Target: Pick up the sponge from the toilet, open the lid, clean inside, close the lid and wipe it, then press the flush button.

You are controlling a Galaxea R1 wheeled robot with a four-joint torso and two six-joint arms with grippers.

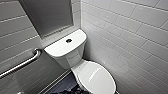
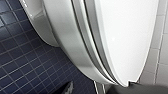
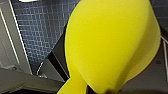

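The flush button [image 1: 69, 40] sits atop the tank [image 1: 65, 51], behind the lid [image 1: 96, 77], grab bar [image 1: 22, 63] leftward.

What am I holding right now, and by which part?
The right gripper holds the sponge, apparently by its pinched narrow end; the exact grip is hidden.

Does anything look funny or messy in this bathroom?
Nothing messy. The lid lies shut on the toilet, and nothing is spilled on the blue floor tiles. Only the yellow sponge looks odd: squashed at one end, up above the floor.
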